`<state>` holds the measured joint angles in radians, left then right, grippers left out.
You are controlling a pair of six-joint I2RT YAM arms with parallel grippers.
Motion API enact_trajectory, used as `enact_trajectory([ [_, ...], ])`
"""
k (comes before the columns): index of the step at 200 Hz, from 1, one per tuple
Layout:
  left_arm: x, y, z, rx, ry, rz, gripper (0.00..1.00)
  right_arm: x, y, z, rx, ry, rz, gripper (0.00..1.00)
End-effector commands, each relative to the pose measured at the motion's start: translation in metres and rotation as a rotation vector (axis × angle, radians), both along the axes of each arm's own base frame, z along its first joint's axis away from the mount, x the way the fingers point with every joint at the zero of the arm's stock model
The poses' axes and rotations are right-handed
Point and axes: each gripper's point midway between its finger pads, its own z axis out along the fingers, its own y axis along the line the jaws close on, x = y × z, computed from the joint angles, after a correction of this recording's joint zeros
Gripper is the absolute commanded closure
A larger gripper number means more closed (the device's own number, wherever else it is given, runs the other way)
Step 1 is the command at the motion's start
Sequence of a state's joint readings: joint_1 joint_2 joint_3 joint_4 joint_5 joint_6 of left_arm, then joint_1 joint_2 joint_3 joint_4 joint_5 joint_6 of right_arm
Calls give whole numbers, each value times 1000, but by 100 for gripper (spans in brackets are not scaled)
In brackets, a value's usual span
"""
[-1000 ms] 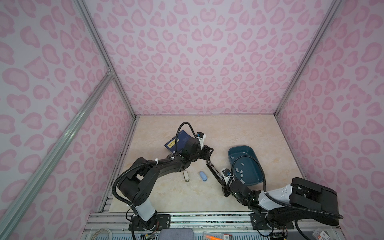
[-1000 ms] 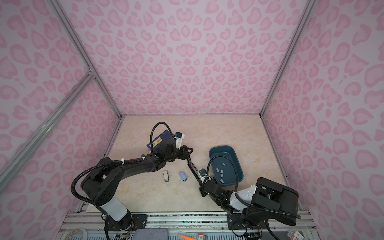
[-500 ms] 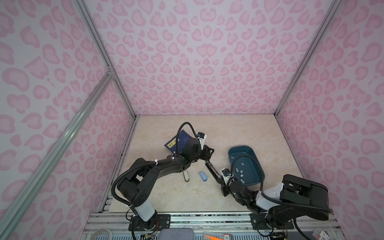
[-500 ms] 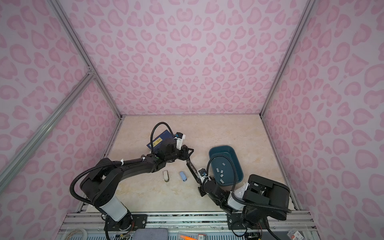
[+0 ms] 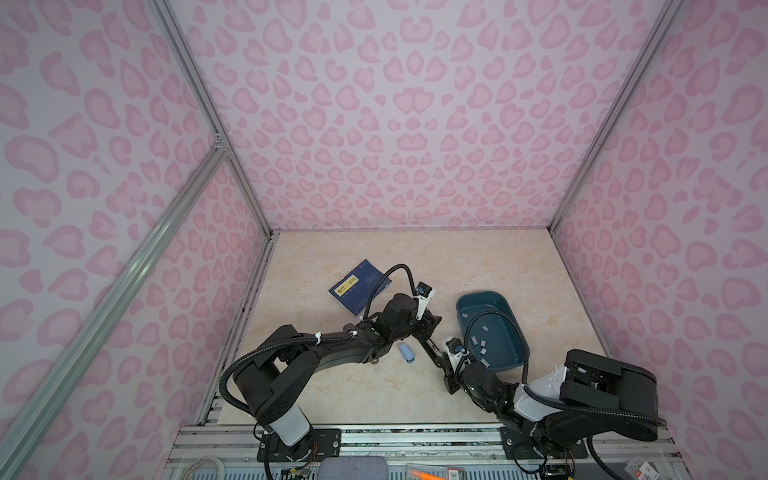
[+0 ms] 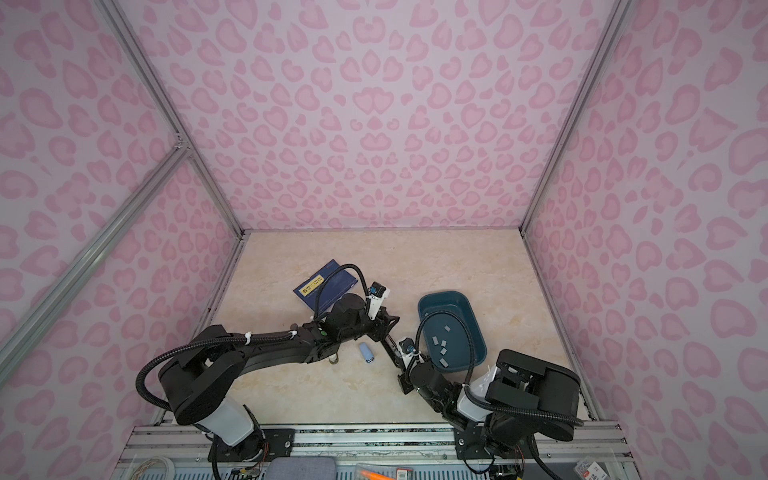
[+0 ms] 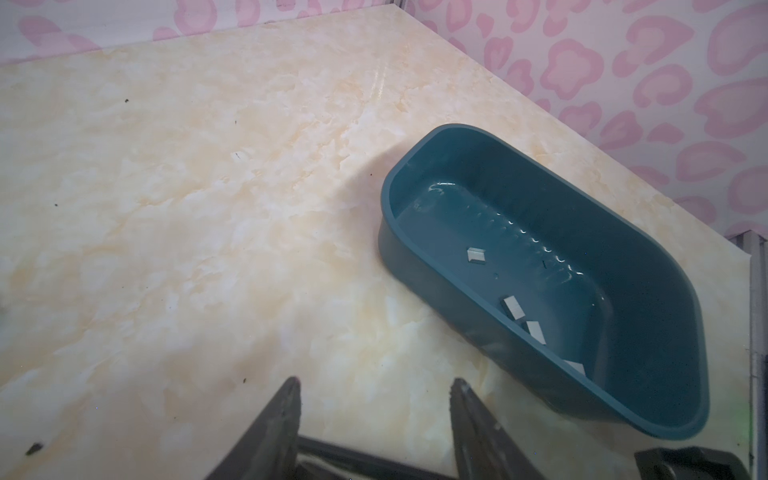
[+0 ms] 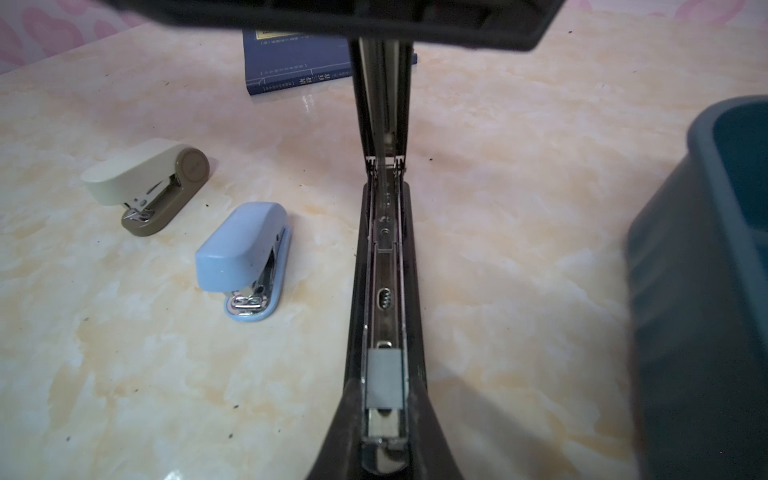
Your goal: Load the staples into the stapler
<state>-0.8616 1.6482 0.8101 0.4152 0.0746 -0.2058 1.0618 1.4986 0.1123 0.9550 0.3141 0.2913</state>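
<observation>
Left arm stretches forward, left gripper [image 5: 430,325] holding the stapler [image 8: 384,249] lid raised. Right arm is folded low; right gripper [image 8: 384,395] flanks the channel, grip unclear. One strip [image 8: 384,370] lies there, other staples [image 7: 514,308] in tray [image 7: 540,361].

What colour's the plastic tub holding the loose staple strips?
Dark teal plastic tub, clearest in left wrist view.
</observation>
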Motion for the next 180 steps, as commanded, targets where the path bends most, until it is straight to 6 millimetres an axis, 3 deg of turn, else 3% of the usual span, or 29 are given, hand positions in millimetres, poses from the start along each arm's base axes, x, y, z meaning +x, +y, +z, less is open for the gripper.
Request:
enact_trajectory([
  [1,-21,-6,-14,19,51,-76,41,4,2,11,56,-30,-18,93],
  [64,-45,-18,-23,32,65,-173,28,4,1,11,70,-32,-24,95],
  [138,-33,-8,-32,83,54,-92,11,4,-1,10,71,-31,-29,95],
  [180,-29,-6,-13,58,16,-72,1,4,-2,9,72,-30,-36,95],
])
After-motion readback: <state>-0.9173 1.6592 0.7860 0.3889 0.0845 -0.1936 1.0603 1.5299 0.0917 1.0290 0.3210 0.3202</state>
